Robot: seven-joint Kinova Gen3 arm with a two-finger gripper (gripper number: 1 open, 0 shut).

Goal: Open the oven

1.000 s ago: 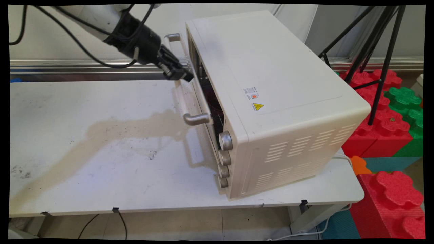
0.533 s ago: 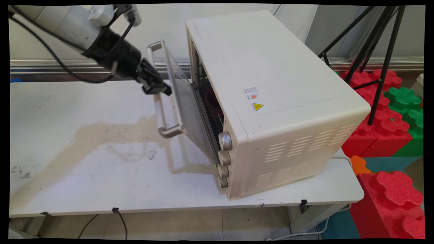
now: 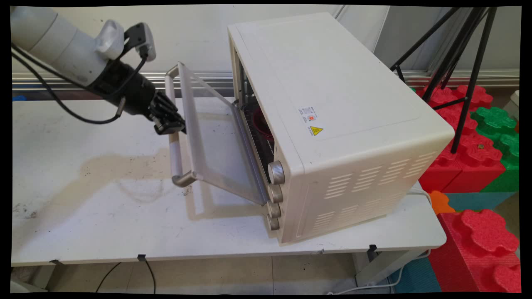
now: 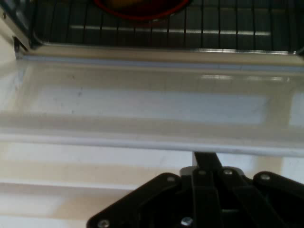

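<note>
White table carried 1 oven; its door hung about half open, the gripper at the handle, finger state unclear, a red dish inside.

We see cream toaster oven on white tabletop, door partly open, tilted outward, metal handle at its outer edge; four knobs down front; red dish on rack inside; black tripod legs, red and green foam blocks at right.
</note>
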